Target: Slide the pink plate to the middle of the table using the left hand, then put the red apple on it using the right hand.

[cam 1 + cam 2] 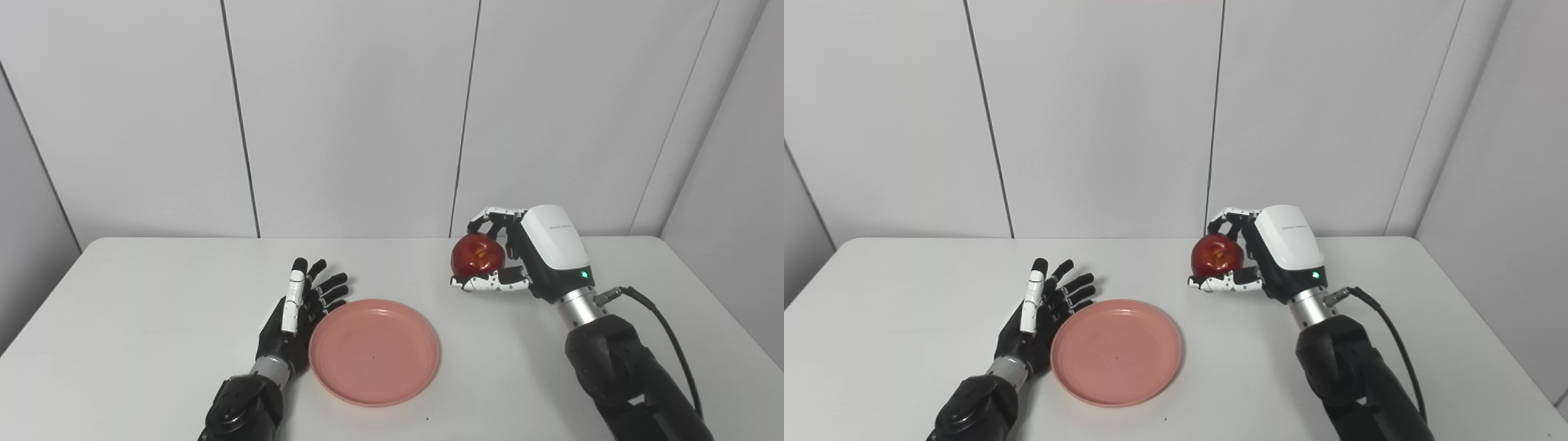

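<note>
The pink plate (pixel 375 351) lies flat near the front middle of the white table (pixel 153 294), a round, shallow dish with a raised rim and a smooth matte face, nothing on it. Between the plate and the red apple (pixel 477 255) the tabletop is bare. The apple is glossy and round, its stem dimple turned toward the cameras, and it sits to the plate's right and farther back, gripped in the right hand (pixel 520 251). That hand's white-and-black fingers (pixel 496 215) curl over the apple's top while its thumb runs along beneath, the white-shelled back of the hand facing up and right. The left hand (pixel 300 312) lies just beside the plate's left rim, fingers spread and stretched away from the robot, holding nothing; whether it touches the rim is unclear.
</note>
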Controlling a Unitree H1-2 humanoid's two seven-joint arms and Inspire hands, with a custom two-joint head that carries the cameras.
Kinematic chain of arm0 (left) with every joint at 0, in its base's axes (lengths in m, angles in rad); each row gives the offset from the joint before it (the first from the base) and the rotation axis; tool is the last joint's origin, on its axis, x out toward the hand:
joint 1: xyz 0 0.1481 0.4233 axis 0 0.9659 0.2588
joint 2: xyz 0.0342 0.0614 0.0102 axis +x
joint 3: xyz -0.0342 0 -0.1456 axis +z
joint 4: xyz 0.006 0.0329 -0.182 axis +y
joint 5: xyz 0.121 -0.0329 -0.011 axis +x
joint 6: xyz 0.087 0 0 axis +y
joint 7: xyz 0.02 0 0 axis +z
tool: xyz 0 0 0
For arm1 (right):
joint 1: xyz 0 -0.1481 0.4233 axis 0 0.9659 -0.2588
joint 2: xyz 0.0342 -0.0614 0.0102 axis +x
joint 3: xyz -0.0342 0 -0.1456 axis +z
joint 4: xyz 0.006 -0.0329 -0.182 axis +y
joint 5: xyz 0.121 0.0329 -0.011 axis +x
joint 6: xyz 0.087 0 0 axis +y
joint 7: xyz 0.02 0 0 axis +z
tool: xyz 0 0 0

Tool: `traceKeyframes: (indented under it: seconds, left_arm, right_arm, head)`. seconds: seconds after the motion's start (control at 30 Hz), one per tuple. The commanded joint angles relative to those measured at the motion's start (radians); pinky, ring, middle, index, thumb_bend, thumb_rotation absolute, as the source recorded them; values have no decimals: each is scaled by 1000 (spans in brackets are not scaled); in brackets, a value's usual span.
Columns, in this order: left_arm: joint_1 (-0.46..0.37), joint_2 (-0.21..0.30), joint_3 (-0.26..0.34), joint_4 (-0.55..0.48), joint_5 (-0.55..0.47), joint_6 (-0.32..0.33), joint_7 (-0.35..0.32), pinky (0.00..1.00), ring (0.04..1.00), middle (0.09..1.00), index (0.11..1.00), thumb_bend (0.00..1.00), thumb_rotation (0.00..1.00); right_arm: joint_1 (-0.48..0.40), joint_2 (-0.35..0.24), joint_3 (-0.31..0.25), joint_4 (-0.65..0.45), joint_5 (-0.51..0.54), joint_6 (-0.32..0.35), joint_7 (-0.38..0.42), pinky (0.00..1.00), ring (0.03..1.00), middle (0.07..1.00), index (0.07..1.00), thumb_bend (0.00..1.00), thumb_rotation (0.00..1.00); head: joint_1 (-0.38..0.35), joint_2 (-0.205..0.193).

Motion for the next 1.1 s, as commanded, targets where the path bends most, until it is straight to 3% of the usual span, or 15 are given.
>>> traceKeyframes:
  seconds: [0.0,0.37,0.7,1.07]
  left_arm:
    - [43,-9,-2,65,14,59,23,846,840,814,931,682,990]
    - [43,-15,-3,70,13,53,22,845,841,824,932,689,981]
    - [43,-24,2,70,9,49,24,848,841,817,926,688,961]
    - [43,-29,3,76,12,43,21,863,848,817,929,678,975]
  right_arm:
    - [-59,1,-6,-40,-8,-24,-4,122,178,270,483,499,153]
    - [-85,48,-14,-76,28,-7,81,105,158,248,483,498,150]
    - [-116,108,-13,-81,37,122,241,136,197,291,483,498,150]
    - [-137,127,29,-70,-17,199,342,179,247,343,485,499,158]
  head:
    - [1,1]
    - [9,1]
    - [18,1]
    - [25,-2]
